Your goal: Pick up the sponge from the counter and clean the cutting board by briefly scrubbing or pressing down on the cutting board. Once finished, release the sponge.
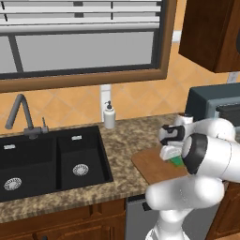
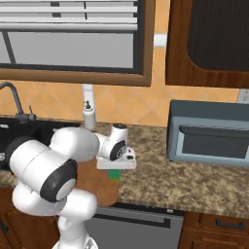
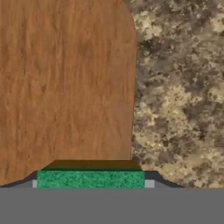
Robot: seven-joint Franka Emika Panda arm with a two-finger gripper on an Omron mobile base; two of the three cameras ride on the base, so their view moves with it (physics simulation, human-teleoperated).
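Note:
The green sponge (image 3: 90, 179) sits between my fingertips (image 3: 149, 183), and my gripper (image 3: 90, 184) is shut on it. It hangs low over the reddish-brown cutting board (image 3: 65, 87), near the board's edge by the speckled counter (image 3: 183, 87). Whether it touches the board I cannot tell. From the left base view, the gripper (image 1: 171, 153) holds the sponge (image 1: 177, 161) over the board (image 1: 152, 168). The right base view shows the gripper (image 2: 115, 168), a bit of the sponge (image 2: 114, 174) and the board (image 2: 97, 187), partly hidden by my arm.
A black double sink (image 1: 47, 159) with a grey faucet (image 1: 21, 115) lies left of the board. A white soap dispenser (image 1: 109, 115) stands at the wall behind. A grey toaster oven (image 2: 209, 133) sits on the counter (image 2: 194, 182) to the right, under dark wall cabinets (image 2: 209, 39).

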